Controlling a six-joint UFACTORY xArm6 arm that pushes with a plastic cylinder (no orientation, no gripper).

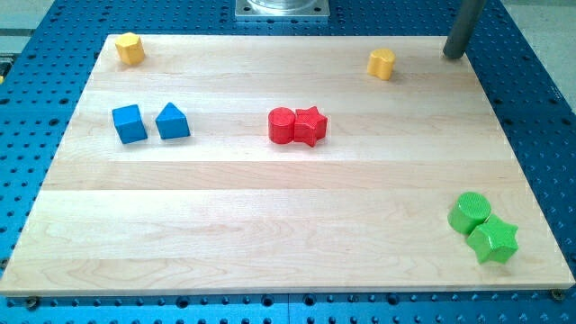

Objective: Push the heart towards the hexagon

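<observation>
A yellow heart (382, 64) lies near the view's top right of the wooden board (270, 225). A yellow hexagon (130, 47) lies at the board's top left corner, far to the left of the heart. My tip (453, 55) is at the board's top right edge, to the right of the heart and slightly higher in the view, with a clear gap between them.
A blue cube (129, 123) and a blue triangular block (172, 121) sit at left. A red cylinder (282, 125) touches a red star (310, 125) at centre. A green cylinder (470, 212) and a green star (493, 240) sit at bottom right.
</observation>
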